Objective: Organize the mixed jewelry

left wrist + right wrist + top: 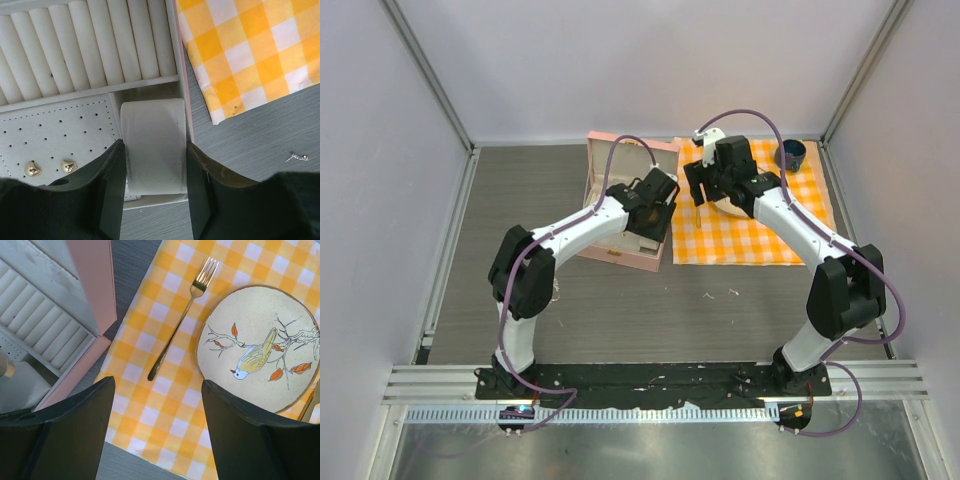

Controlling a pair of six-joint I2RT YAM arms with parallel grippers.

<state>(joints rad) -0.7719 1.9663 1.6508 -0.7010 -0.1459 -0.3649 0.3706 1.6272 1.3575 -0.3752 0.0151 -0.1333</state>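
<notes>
The pink case (620,255) lies open left of the checked cloth. Inside are white ring rolls (90,45), a dotted pad holding two gold studs (32,169), and a white cushion (154,125). My left gripper (155,142) hangs over that cushion, jaws closed on either side of it, holding it. A tiny silvery piece of jewelry (298,157) lies on the grey table right of the case, and pale bits (733,293) show there from above. My right gripper (157,382) is open and empty above the cloth.
An orange-and-white checked cloth (760,240) carries a bird-painted plate (260,347) and a gold fork (182,320). A dark blue cup (791,153) stands at the cloth's far right corner. The case's raised lid (92,280) stands close to the right gripper's left.
</notes>
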